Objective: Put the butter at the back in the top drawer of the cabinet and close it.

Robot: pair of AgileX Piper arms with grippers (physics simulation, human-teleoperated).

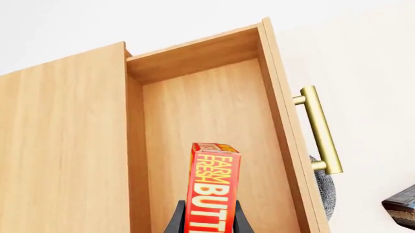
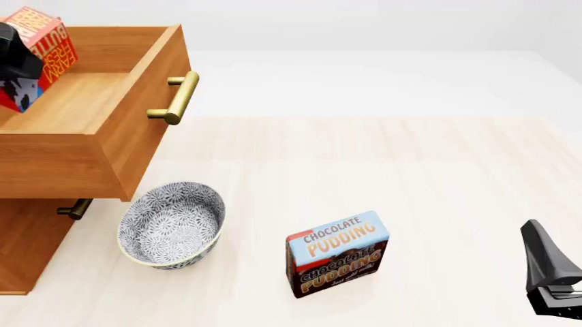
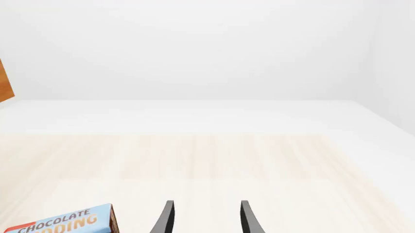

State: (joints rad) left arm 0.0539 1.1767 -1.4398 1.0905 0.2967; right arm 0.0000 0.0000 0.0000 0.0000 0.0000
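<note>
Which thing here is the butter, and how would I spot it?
Find the wooden cabinet at the left; its top drawer stands open. Above it, the left gripper holds the butter: a small red box with orange-yellow lettering, unlike the bigger blue-and-brown pudding box.

"Farm Fresh" butter (image 1: 214,191); "Chocolate Pudding" box (image 2: 337,253)

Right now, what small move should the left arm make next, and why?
Probably lower the butter to the floor of the top drawer, then release. The left gripper holds it above the pulled-out drawer, with nothing in the part seen below it.
</note>
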